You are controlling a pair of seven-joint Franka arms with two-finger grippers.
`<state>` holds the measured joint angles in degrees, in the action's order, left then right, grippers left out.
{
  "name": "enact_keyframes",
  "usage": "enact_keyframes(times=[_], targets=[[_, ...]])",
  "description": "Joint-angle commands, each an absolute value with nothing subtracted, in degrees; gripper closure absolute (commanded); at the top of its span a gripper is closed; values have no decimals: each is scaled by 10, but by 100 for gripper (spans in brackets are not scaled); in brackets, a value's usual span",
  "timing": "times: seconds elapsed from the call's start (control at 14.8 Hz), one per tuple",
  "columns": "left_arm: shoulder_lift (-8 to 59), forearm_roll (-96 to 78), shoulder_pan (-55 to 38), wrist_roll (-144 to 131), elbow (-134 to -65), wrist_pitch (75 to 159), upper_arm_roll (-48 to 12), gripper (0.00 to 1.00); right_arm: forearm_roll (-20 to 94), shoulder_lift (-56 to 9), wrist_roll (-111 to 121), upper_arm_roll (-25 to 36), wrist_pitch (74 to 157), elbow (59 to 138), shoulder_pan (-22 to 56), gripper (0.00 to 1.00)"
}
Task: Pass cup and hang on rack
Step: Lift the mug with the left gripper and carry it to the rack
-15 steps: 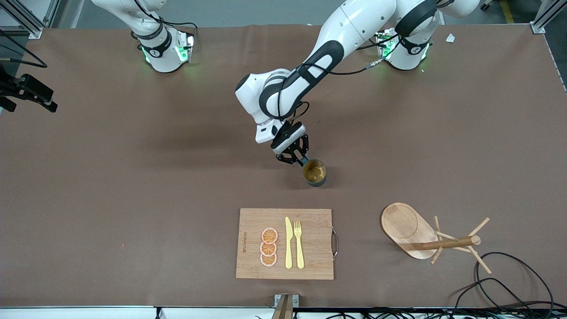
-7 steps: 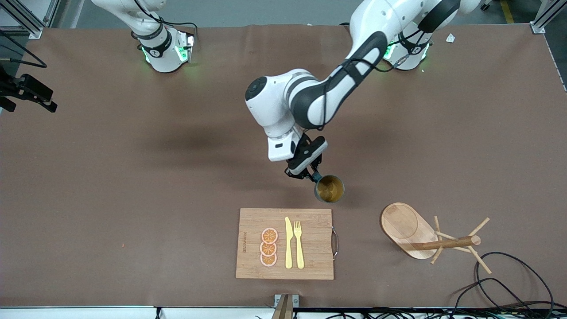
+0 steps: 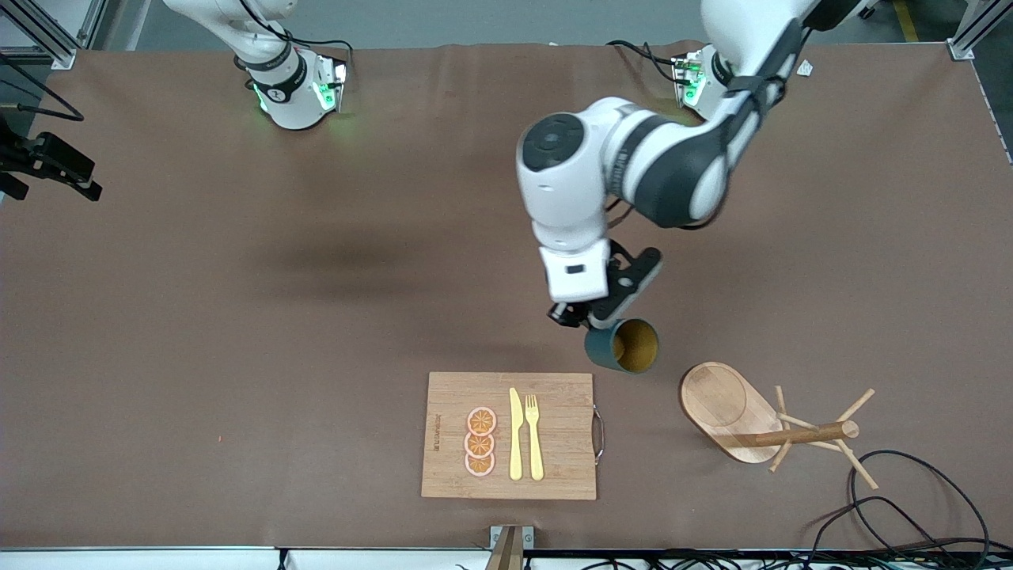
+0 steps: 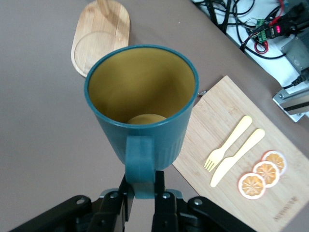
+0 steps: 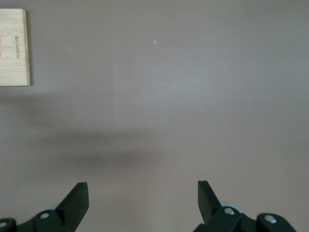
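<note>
My left gripper [image 3: 599,321] is shut on the handle of the dark teal cup [image 3: 623,346] and holds it tilted in the air over the bare table, between the cutting board and the rack. In the left wrist view the fingers [image 4: 160,181] pinch the handle and the cup [image 4: 145,96] shows its tan-yellow inside. The wooden rack [image 3: 724,404] stands nearer the front camera, toward the left arm's end, and its oval base shows in the left wrist view [image 4: 101,34]. My right gripper [image 5: 143,193] is open and empty above bare table.
A bamboo cutting board [image 3: 475,392] with a yellow knife [image 3: 515,435], a fork [image 3: 534,435] and orange slices [image 3: 479,442] lies near the front edge. Black cables [image 3: 910,491] lie by the rack at the front corner.
The left arm has lifted the cup off the table and carried it toward the rack, swinging round and tilting the cup's mouth that way. The right arm has not moved.
</note>
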<state>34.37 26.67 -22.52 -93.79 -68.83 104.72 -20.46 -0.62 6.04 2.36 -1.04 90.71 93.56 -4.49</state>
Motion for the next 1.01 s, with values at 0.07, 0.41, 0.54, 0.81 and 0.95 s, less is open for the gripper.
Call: enact_keyframes(times=[0.07, 0.41, 0.54, 0.81, 0.95], targets=[[319, 158, -154, -900, -700, 1078, -210, 100, -2, 69, 18, -11, 907, 939, -47, 0], [319, 49, -95, -897, -700, 1115, -210, 99, -2, 69, 18, -11, 907, 939, -46, 0], [319, -8, -70, -898, -700, 1126, -209, 99, -2, 69, 18, -11, 907, 939, -46, 0], [319, -105, -13, -867, -700, 1139, -210, 99, -2, 69, 19, -11, 907, 939, -46, 0], [322, -175, 15, -845, -700, 1143, -210, 99, -2, 69, 18, -11, 907, 939, -46, 0]])
